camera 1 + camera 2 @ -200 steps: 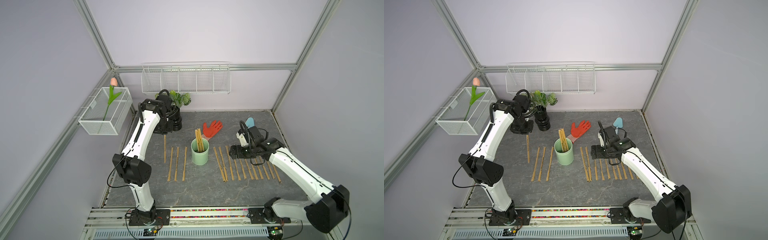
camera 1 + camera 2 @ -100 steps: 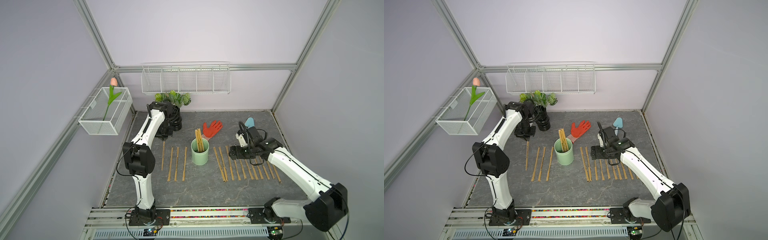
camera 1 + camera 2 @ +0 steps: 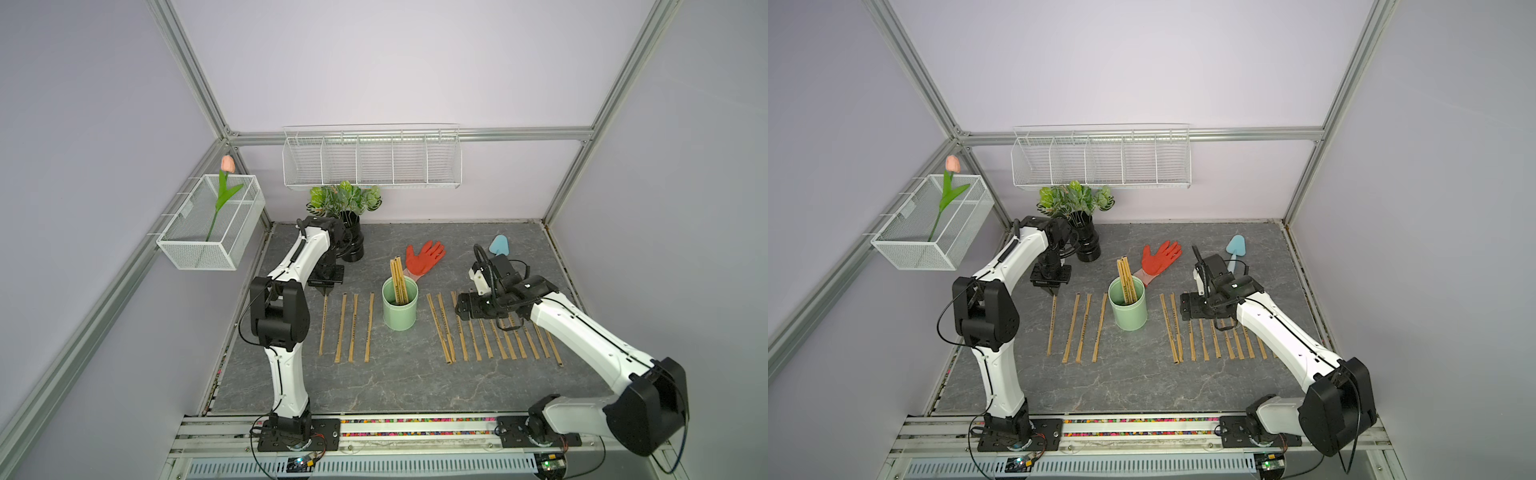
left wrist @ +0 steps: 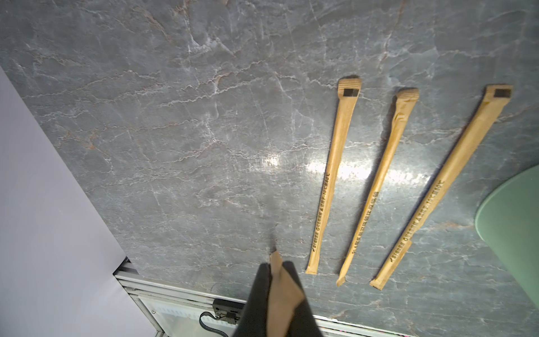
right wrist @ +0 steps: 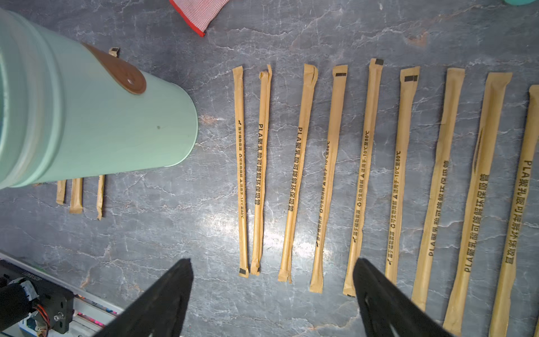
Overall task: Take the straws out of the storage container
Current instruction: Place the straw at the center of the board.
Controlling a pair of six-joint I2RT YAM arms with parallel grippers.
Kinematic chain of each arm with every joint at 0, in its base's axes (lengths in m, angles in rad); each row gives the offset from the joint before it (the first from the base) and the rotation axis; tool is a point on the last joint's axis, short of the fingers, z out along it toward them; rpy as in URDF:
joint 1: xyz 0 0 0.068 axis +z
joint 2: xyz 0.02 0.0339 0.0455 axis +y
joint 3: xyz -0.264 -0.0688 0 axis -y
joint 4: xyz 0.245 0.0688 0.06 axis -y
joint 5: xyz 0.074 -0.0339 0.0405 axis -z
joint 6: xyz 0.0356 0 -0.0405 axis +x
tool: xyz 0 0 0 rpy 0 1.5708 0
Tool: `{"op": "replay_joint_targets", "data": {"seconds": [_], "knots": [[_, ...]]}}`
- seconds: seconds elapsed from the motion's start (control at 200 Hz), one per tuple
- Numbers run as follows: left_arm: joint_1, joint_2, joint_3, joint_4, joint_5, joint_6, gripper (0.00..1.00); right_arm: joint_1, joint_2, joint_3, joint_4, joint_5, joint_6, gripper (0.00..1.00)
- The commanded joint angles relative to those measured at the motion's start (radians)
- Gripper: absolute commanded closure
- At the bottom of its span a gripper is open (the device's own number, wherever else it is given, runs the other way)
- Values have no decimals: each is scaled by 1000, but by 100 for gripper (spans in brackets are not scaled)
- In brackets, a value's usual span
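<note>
Straws yet to come out stand as a small leaning bundle in the storage container, which sits upright on the worktop between my two tools; the others lie flat in rows on either side of it. My left tool is pinched together on the end of one straw, with three laid straws just beside it on the cup's side. I cannot tell whether the held one's far end rests on the worktop. My right tool hangs with jaws wide apart over the longer row, gripping nothing. I judge the thin paper could cling to a pad when I let go and swing askew across its neighbour. These flat tan sleeves, crimped at the ends and printed in small dark characters, look slippery on the glossy grey veined surface, so a brush from my right tool could scatter the row. The cup is smooth and mint-green with a brown tab on its side. Pulling one straw may drag several out or tip the cup.
</note>
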Motion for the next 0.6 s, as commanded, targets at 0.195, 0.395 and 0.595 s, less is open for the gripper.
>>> {"op": "replay_joint_targets", "data": {"seconds": [0.195,0.395,0.595], "knots": [[15,49,1,67,20,-11,90,-4,38,-19,27,-10,1,11],[16,74,-13,90,22,-11,89,-4,54,-16,31,-11,0,11],[19,83,-43,114,23,-7,88,-4,71,-10,34,-14,-3,11]]}}
